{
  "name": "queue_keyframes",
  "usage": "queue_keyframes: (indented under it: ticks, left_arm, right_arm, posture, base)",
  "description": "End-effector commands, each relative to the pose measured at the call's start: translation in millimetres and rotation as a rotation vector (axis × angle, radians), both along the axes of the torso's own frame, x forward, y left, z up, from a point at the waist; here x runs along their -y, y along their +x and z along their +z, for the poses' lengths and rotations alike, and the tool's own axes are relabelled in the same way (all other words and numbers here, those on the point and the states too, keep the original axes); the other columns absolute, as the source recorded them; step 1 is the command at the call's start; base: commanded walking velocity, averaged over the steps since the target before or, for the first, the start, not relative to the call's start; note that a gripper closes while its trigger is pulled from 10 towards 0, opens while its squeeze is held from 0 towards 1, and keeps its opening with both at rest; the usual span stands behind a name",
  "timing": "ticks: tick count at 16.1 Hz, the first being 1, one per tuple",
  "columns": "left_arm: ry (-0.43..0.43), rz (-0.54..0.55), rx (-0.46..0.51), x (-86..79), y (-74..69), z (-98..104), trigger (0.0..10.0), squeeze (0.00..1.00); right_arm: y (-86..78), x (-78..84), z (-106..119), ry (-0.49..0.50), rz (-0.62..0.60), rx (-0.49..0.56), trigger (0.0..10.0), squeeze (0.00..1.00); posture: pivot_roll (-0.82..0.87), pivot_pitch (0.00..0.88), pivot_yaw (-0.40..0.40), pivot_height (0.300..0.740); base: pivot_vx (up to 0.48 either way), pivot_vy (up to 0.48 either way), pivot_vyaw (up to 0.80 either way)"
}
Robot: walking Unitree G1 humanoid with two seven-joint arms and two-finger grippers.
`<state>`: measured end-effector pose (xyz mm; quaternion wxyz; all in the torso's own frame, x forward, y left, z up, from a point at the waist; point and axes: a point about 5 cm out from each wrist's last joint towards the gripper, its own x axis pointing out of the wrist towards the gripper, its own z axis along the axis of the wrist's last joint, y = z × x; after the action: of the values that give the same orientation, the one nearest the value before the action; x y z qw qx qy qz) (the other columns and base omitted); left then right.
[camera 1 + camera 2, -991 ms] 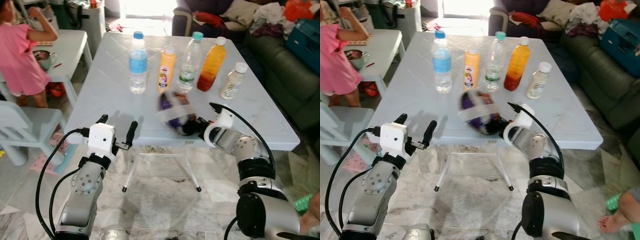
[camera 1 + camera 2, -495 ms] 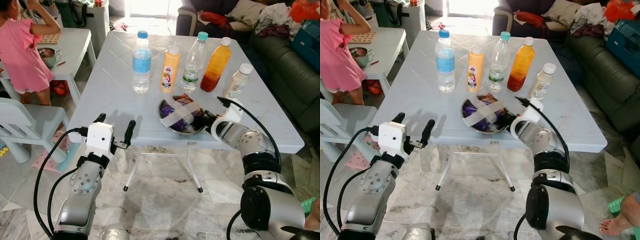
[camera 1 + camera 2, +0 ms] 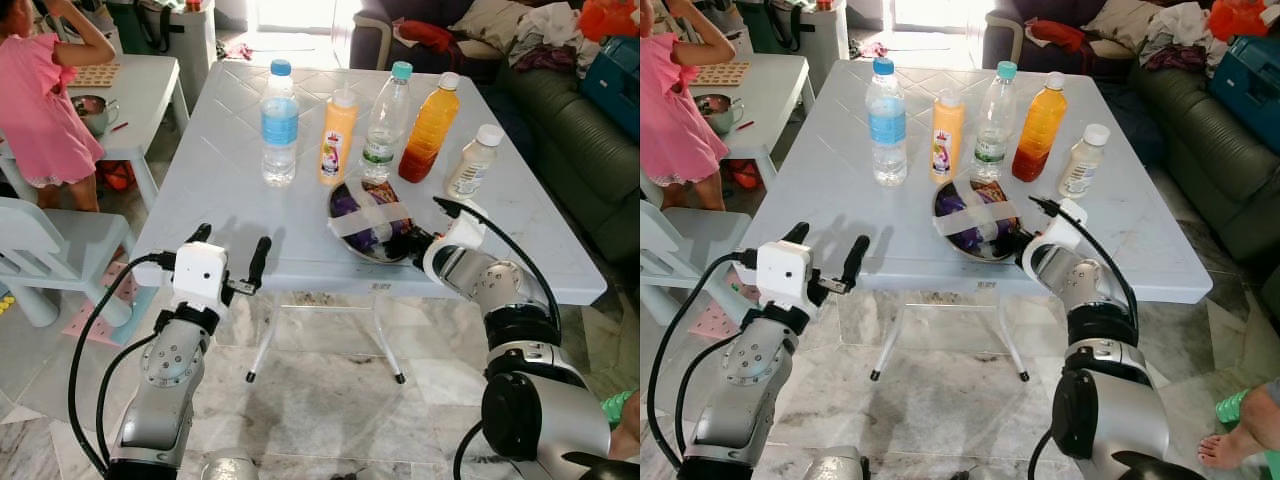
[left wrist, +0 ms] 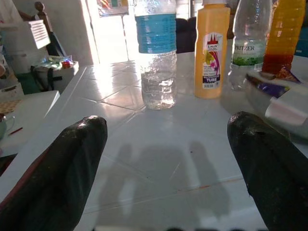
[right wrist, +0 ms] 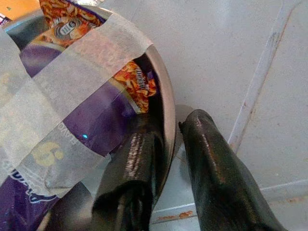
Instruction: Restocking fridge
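Note:
A metal bowl [image 3: 352,245] holding purple snack packets under strips of tape rests on the white table [image 3: 220,170], near its front edge. My right gripper [image 3: 408,240] is slightly open around the bowl's rim [image 5: 161,91], one finger inside and one outside. Behind the bowl stand a blue-labelled water bottle [image 3: 279,125], a yellow bottle [image 3: 337,140], a clear teal-capped bottle [image 3: 382,125], an orange juice bottle [image 3: 430,130] and a small white bottle [image 3: 472,162]. My left gripper [image 3: 230,240] is open at the table's front left edge, holding nothing.
A person in pink [image 3: 45,100] stands at a small white table [image 3: 140,85] on the left, beside a pale blue chair [image 3: 50,250]. A dark sofa [image 3: 580,150] with clothes and a blue box lies to the right. A person's foot [image 3: 1225,445] is on the floor.
The bowl was tilted and blurred in my right gripper; it now lies level on the table, a little closer to the bottles. My left arm has stayed put.

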<state>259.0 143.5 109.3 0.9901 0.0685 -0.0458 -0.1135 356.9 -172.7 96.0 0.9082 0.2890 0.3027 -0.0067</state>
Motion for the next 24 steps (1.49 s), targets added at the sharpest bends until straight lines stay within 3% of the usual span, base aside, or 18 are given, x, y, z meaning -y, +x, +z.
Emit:
queue_keyframes:
  ticks: [1, 2, 3, 4, 5, 8, 9, 10, 11, 24]
  left_arm:
    - [0.008, -0.003, 0.012, 0.3, 1.7, 2, 10.0, 0.0]
    - [0.007, -0.002, 0.014, 0.3, 2.2, 2, 10.0, 0.0]
    - [0.007, -0.002, 0.015, 0.5, 2.6, 3, 10.0, 0.0]
    - [0.006, -0.002, 0.017, 0.7, 2.7, 3, 10.0, 0.0]
    - [0.008, -0.002, 0.017, 0.9, 2.8, 3, 10.0, 0.0]
    - [0.008, -0.003, 0.018, 1.0, 3.1, 3, 10.0, 0.0]
    - [0.008, -0.003, 0.02, 1.2, 3.4, 3, 10.0, 0.0]
    - [0.008, -0.004, 0.02, 1.1, 3.6, 3, 10.0, 0.0]
    - [0.008, -0.003, 0.02, 1.1, 3.5, 3, 10.0, 0.0]
    - [0.008, 0.007, 0.021, -0.5, 2.9, 3, 10.0, 0.0]
  right_arm:
    - [-0.8, 1.0, -4, -0.019, 0.01, -0.026, 10.0, 1.0]
    - [0.0, 0.4, -3, -0.026, 0.018, -0.018, 10.0, 1.0]
    - [0.5, 0.5, -2, -0.034, 0.024, -0.013, 10.0, 0.83]
    - [1.5, 1.4, 0, -0.06, 0.033, 0.006, 10.0, 0.1]
    - [2.8, 2.2, 2, -0.083, 0.043, 0.026, 10.0, 0.0]
    - [5.1, 1.9, 5, -0.098, 0.06, 0.045, 10.0, 0.0]
    - [6.4, 1.1, 5, -0.083, 0.067, 0.044, 8.4, 0.0]
    - [6.3, 0.3, 3, -0.068, 0.076, 0.032, 2.9, 0.0]
    - [5.6, 1.2, 0, -0.073, 0.081, 0.02, 0.0, 0.0]
    - [1.4, 9.8, -16, -0.122, 0.09, 0.01, 0.0, 0.0]
  posture:
    - [0.13, 0.0, -0.067, 0.74]
    - [0.13, 0.0, -0.068, 0.74]
    - [0.13, 0.0, -0.067, 0.74]
    - [0.13, 0.0, -0.067, 0.74]
    - [0.12, 0.0, -0.065, 0.74]
    - [0.12, 0.0, -0.064, 0.74]
    - [0.12, 0.0, -0.064, 0.74]
    - [0.12, 0.0, -0.064, 0.74]
    - [0.13, 0.0, -0.067, 0.74]
    - [0.13, 0.001, -0.067, 0.74]
  base:
    - [0.0, 0.0, 0.0]
    - [0.0, 0.0, 0.0]
    - [0.0, 0.0, 0.0]
    - [0.0, 0.0, 0.0]
    - [0.0, 0.0, 0.0]
    - [0.0, 0.0, 0.0]
    - [0.0, 0.0, 0.0]
    - [0.0, 0.0, 0.0]
    - [0.0, 0.0, 0.0]
    - [0.0, 0.0, 0.0]
